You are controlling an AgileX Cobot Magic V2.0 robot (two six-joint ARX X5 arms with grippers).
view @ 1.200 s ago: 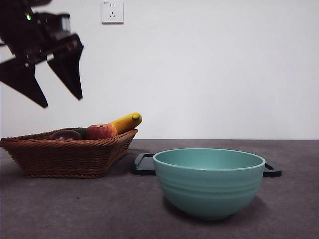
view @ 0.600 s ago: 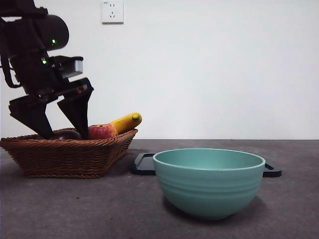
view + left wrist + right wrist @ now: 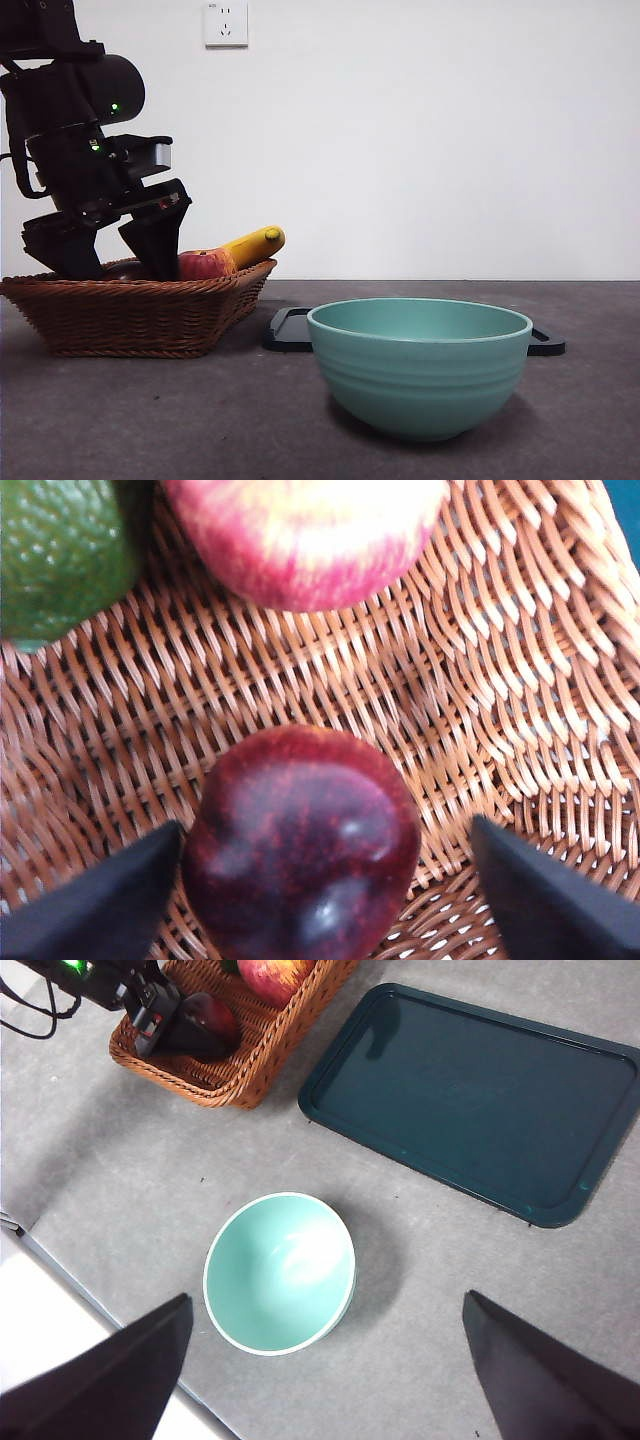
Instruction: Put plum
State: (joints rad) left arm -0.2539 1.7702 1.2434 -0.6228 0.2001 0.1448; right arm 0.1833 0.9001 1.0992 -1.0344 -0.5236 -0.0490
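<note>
The plum, dark maroon and glossy, lies in the wicker basket. My left gripper is open and lowered into the basket, with one jaw on each side of the plum and a small gap to each. In the front view the left gripper reaches down into the basket at the left, and the plum is mostly hidden between the jaws. My right gripper is open and empty, high above the table, and sees the plum from far off.
A red-and-yellow apple, a green fruit and a banana share the basket. A teal bowl stands at the front middle. A dark tray lies behind it.
My left gripper has come down from above the basket into it and now straddles the plum. The fruit, bowl and tray have not moved.
</note>
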